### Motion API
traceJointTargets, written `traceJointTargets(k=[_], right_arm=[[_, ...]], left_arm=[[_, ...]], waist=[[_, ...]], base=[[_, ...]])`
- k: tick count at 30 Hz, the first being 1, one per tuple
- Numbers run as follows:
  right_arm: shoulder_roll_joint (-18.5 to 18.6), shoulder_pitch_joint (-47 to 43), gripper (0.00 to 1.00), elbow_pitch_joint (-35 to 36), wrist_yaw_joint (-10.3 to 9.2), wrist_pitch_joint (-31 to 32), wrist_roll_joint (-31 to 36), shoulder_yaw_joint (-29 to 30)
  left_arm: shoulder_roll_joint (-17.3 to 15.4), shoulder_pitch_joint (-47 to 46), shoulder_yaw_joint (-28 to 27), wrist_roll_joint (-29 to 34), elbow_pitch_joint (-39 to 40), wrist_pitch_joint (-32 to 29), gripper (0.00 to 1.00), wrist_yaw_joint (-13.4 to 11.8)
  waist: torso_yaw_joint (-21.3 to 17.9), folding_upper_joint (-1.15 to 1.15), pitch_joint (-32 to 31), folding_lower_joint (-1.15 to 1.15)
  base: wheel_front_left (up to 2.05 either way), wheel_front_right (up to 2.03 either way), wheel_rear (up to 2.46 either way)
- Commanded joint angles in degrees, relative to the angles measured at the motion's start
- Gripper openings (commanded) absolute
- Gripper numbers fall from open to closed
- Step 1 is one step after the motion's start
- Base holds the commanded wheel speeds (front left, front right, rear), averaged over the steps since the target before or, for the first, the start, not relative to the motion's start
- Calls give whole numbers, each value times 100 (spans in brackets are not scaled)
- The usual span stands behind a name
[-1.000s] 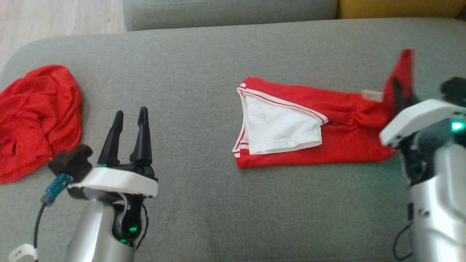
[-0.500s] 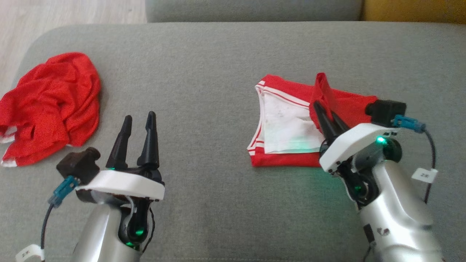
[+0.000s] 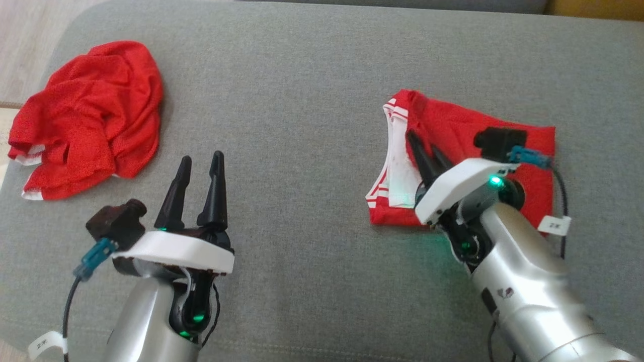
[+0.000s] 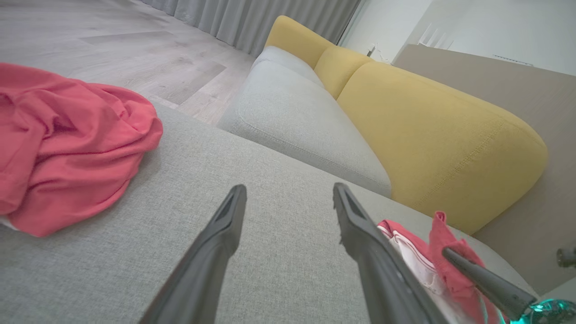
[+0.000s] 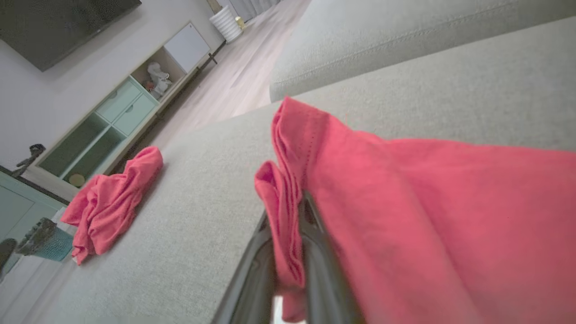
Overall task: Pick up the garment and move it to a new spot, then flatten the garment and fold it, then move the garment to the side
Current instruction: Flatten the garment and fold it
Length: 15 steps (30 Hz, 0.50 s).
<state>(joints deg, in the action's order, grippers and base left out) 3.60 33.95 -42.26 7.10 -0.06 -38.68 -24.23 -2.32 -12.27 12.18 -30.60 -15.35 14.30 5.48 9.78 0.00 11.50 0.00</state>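
The garment (image 3: 453, 118), red with white stripes along its trim and a white inner layer, lies on the right part of the grey sofa seat (image 3: 302, 90). It looks roughly half-way through the job. It sits in a squared-off shape with one red layer drawn over the other, so the pick-up, the move and the flattening seem done and the folding is under way. What appears left is to lay the held edge down, let go, perhaps fold once more, and then shift the bundle to the side.

Far left on the seat sits a crumpled red cloth (image 3: 90, 110), well apart from everything else and touched by nothing. Next comes the left gripper (image 3: 201, 157), hovering over bare seat with its two fingers spread wide and nothing between them. It is well clear of both the cloth and the garment.

Further right is the garment's striped left edge, with a strip of white showing just beside it. The right gripper (image 3: 422, 141) is over the garment, its fingers pointing toward that striped edge. They are closed tight on a bunched fold of the red fabric, which drapes away to the right in the right wrist view. The rest of the garment rests on the seat beneath and behind this gripper.
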Motion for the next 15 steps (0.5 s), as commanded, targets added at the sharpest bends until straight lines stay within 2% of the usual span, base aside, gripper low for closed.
traceJointTargets(k=[1,10,13,15], right_arm=[[-72,222,100,51,39,-99,-68,-201],[-72,421,100,28,39,-359,-838,-1048],[-72,498,100,-4,39,-454,-797,-1095],[-72,618,100,-144,39,-597,-455,-1110]], left_arm=[[-55,-234,-152,-33,151,70,100,-41],[-55,-218,-272,17,83,70,100,-60],[-55,-205,-322,38,95,70,100,-57],[-55,-182,-355,72,105,70,100,-47]], waist=[[9,0,10,0],[-274,0,-137,0],[-396,0,-187,0],[-527,0,-238,0]], base=[[0,0,0],[0,0,0],[0,0,0],[0,0,0]])
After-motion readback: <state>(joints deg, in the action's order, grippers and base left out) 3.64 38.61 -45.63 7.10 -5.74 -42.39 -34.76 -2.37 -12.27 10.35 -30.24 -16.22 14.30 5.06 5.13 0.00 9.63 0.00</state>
